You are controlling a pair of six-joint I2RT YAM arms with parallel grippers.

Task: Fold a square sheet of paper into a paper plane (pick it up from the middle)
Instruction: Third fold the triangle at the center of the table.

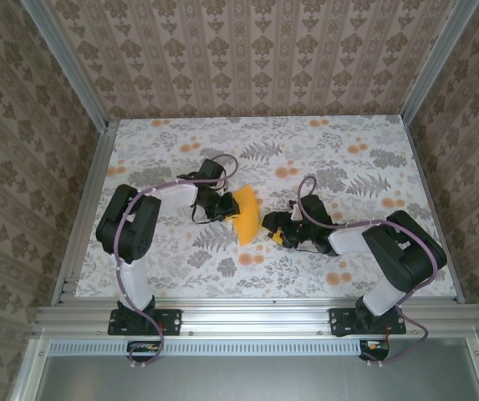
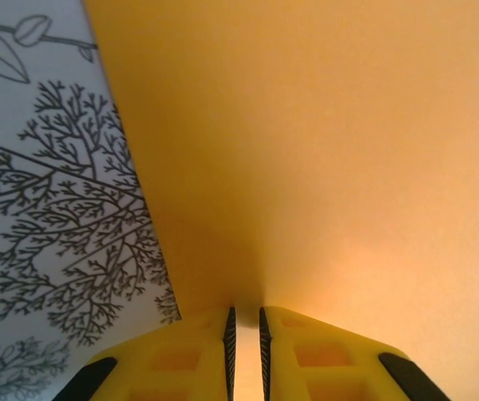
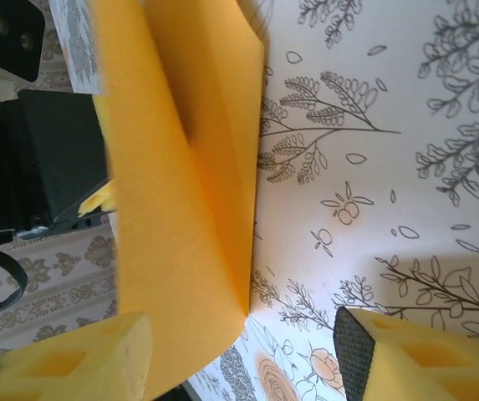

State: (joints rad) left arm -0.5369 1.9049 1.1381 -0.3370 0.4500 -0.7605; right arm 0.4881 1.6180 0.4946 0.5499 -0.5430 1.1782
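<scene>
The left jaws are slightly apart against the orange paper [image 1: 245, 215], which stands upright over the counter [image 1: 155, 142]; the right jaws stand open beside it.

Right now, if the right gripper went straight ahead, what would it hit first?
Probably the orange sheet of paper, standing just ahead of the right gripper; exact depth is unclear.

Orange paper [image 1: 246, 215], leaf-print table [image 1: 348, 167], perhaps damask walls [image 1: 247, 50]
</scene>
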